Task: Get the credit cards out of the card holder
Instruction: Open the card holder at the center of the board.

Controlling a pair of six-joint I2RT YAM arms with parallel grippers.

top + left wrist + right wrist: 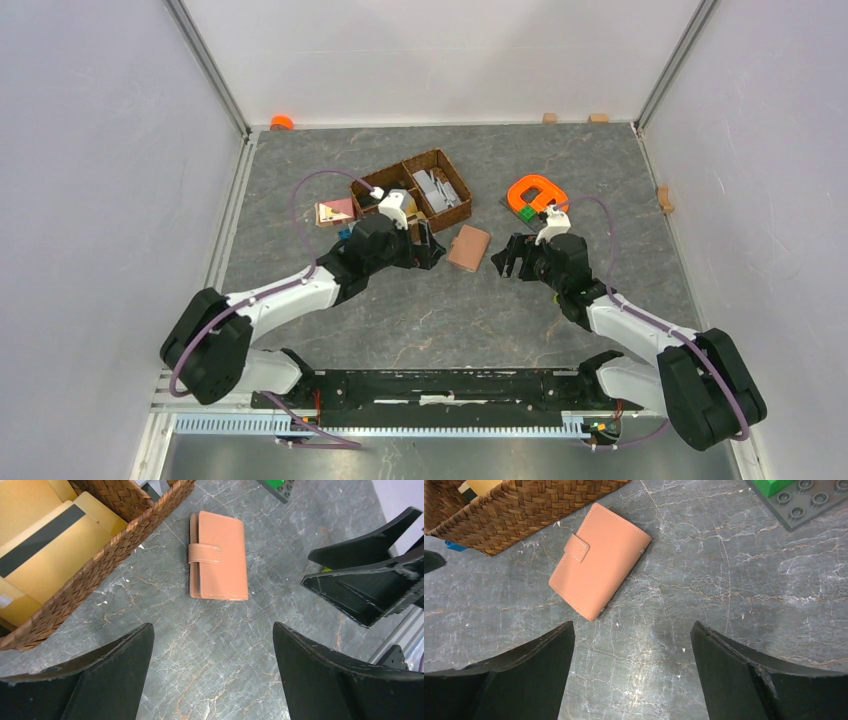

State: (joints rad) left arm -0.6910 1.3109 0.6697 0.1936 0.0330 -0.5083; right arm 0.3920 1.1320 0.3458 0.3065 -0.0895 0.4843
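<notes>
The card holder [468, 248] is a tan-pink wallet lying flat and folded shut on the grey marbled table, its snap tab [204, 553] fastened. The credit cards are in the basket. My left gripper [433, 247] stands open just left of the holder. In the left wrist view the holder [218, 555] lies ahead of the open jaws [213, 632], apart from them. My right gripper [511, 257] stands open just right of the holder and holds nothing. In the right wrist view the holder [599, 560] lies ahead and to the left of the gripper [632, 630].
A dark wicker basket [452, 207] stands behind the holder, with tan cards [45, 545] in one compartment. An orange piece [537, 190] and green bricks on a grey baseplate [804, 502] lie at the right. A pink-and-white piece [335, 212] lies left of the basket.
</notes>
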